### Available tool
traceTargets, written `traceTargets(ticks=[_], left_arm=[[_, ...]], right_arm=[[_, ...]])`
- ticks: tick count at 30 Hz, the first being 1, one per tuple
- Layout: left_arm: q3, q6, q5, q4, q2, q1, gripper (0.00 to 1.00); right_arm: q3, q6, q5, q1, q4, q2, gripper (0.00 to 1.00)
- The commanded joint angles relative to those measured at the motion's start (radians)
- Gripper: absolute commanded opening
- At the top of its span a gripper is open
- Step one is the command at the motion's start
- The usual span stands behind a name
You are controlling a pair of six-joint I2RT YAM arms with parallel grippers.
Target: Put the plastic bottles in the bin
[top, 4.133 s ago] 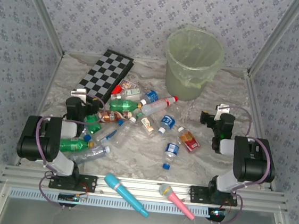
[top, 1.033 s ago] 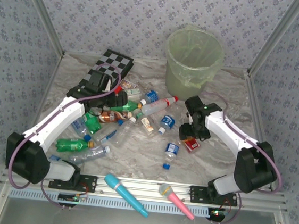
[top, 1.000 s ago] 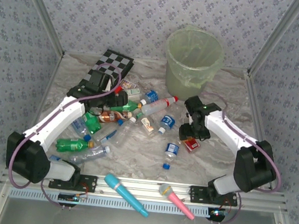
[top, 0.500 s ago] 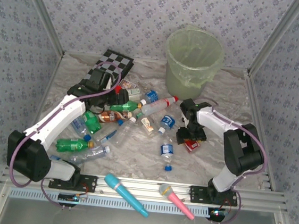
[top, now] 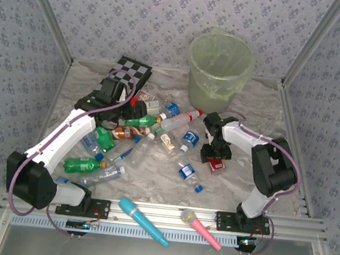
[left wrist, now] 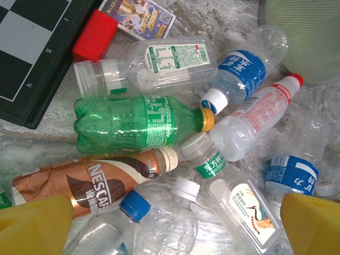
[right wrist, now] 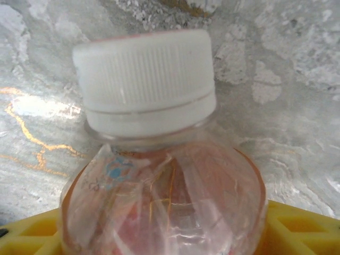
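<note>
Several plastic bottles (top: 151,128) lie in a heap left of the table's middle. My left gripper (top: 121,116) hangs open above them, and between its yellow fingers (left wrist: 32,226) is a clear white-capped bottle (left wrist: 172,223). Beside that lie a brown Nescafe bottle (left wrist: 90,180) and a green bottle (left wrist: 133,125). My right gripper (top: 212,151) is down on a red-labelled bottle (top: 217,165). Its white cap (right wrist: 144,79) points away, and its body (right wrist: 159,207) is wedged between both yellow fingers (right wrist: 303,231). The pale green bin (top: 220,66) stands behind at the back.
A folded checkerboard (top: 126,77), a red block (left wrist: 94,34) and a card (left wrist: 141,13) lie behind the heap. A blue-labelled bottle (top: 188,173) lies alone near the middle. A cyan microphone (top: 142,221) and a pink one (top: 201,228) rest at the front rail.
My right gripper has narrowed onto the red-labelled bottle as the arm drew inward. The lone blue-labelled bottle has rolled and turned its cap more to the right. My left arm has risen and shifted.
</note>
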Motion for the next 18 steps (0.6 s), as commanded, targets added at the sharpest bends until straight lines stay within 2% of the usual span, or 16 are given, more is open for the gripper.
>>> traceTargets(ticks=[1,10,18], left_arm=[[0.032,0.019,0.034,0.01,-0.033,-0.006,1.0],[0.072,0.032,0.053,0.002,-0.043,-0.006,1.0],[0.123,0.043,0.075,0.003,-0.059,-0.006,1.0]], right_arm=[[-0.017,0.038,0.018,-0.004,-0.028,-0.078,0.63],[-0.001,0.144,0.032,-0.007,-0.059,-0.21,0.62],[0.101,0.272,0.014,-0.019,-0.072,-0.373,0.59]])
